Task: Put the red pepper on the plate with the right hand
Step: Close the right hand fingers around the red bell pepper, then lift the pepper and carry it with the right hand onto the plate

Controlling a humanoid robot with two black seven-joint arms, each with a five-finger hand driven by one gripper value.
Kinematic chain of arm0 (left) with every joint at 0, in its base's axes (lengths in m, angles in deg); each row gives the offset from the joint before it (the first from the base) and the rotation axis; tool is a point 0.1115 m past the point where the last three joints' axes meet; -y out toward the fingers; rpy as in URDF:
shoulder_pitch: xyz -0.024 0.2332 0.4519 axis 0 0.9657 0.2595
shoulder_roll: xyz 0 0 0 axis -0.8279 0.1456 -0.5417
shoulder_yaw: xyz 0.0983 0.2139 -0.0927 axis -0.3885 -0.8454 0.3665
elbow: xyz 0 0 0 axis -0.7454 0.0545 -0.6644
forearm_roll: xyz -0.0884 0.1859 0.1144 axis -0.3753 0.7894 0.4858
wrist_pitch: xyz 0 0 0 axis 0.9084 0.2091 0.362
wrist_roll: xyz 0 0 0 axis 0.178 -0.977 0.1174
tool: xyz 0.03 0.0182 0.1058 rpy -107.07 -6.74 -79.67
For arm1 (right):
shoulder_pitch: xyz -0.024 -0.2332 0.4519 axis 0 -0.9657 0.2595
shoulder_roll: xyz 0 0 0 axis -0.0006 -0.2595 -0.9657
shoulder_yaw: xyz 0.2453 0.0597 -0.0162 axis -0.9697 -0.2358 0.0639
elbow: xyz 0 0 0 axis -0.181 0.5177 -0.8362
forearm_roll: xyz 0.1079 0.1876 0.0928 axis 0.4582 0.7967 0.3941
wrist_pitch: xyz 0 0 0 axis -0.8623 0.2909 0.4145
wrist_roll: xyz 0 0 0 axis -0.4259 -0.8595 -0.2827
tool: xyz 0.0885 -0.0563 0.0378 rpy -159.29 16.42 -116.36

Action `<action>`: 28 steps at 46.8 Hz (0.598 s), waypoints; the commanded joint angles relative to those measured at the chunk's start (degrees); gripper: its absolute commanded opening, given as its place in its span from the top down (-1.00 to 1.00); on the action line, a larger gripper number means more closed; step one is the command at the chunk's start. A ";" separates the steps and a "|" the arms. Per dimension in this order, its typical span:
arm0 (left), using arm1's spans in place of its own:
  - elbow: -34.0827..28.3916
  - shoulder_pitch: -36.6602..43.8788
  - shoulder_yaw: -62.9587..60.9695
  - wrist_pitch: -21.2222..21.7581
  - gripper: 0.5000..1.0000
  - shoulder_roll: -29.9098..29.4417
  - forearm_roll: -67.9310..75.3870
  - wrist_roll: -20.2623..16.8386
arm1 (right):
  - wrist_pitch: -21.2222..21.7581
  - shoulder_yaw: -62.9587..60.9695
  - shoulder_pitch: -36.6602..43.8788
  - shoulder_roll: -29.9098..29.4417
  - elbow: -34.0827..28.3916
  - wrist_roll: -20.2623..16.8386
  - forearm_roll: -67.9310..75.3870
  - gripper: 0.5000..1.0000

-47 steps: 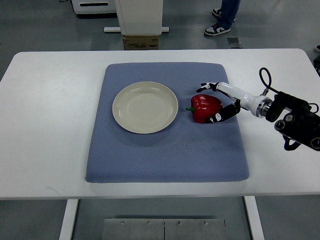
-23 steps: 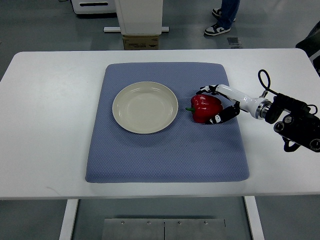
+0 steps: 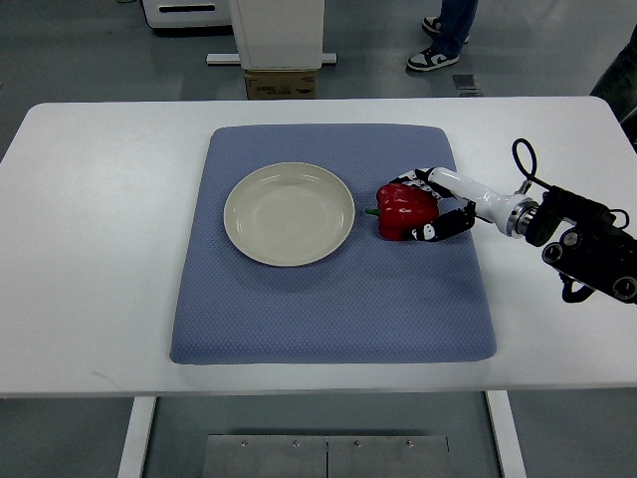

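Right hand [image 3: 430, 206] closed around the red pepper [image 3: 403, 211] on the blue mat [image 3: 328, 289]. Pepper just right of the plate [image 3: 289, 213], not touching it

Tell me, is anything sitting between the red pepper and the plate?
No. In the top view, only bare blue mat separates the red pepper from the plate.

Red pepper [image 3: 403, 211]: glossy, blocky, lying on its side with short green stem pointing left toward the plate. Rests on the blue mat, just right of the plate, apart from its rim. Clasped from the right by fingers curled around its far and near sides.

Plate [image 3: 289, 213]: round, cream-coloured, shallow, nothing on it. Sits flat on the mat, left of centre, upright, rim just short of the pepper's stem.
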 commanded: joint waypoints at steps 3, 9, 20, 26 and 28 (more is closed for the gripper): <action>0.00 0.00 0.00 0.00 -1.00 0.00 0.00 0.00 | 0.08 -0.07 0.11 0.10 -0.01 -0.34 0.02 1.00; 0.00 0.00 0.00 0.00 -1.00 0.00 0.00 0.00 | -0.01 -0.24 1.51 0.01 -0.10 -1.13 0.02 1.00; 0.00 0.00 0.00 0.00 -1.00 0.00 0.00 0.00 | -0.01 -0.24 6.61 -1.30 -0.18 -2.98 0.54 1.00; 0.00 0.00 0.00 0.00 -1.00 0.00 0.00 0.00 | -0.01 -0.24 8.81 -4.29 -0.18 -4.65 0.63 1.00; 0.00 0.00 0.00 0.00 -1.00 0.00 0.00 0.00 | -0.01 -0.16 9.69 -5.43 -0.10 -5.00 0.63 1.00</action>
